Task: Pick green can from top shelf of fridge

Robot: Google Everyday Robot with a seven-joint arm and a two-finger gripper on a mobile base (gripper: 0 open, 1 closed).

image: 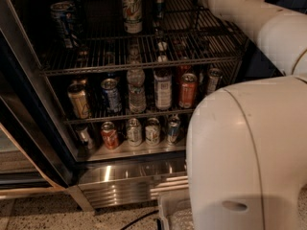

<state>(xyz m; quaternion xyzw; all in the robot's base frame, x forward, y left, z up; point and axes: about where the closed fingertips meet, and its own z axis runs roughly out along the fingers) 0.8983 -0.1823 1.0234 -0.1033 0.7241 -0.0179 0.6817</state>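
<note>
The robot's white arm (pixel 259 28) rises from a bulky elbow and reaches leftward into the fridge (pixel 129 176), above the top shelf (pixel 192 51). Its gripper lies past the upper edge, over that shelf, and its grip cannot be told. A whitish can (pixel 132 11) stands on the shelf; the green can cannot be made out.

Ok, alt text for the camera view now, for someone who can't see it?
The robot's white arm fills the right side and reaches over the top shelf of the open fridge; its gripper is out of frame past the top edge. A whitish can and blue-striped cans stand there; the green can cannot be made out.
</note>
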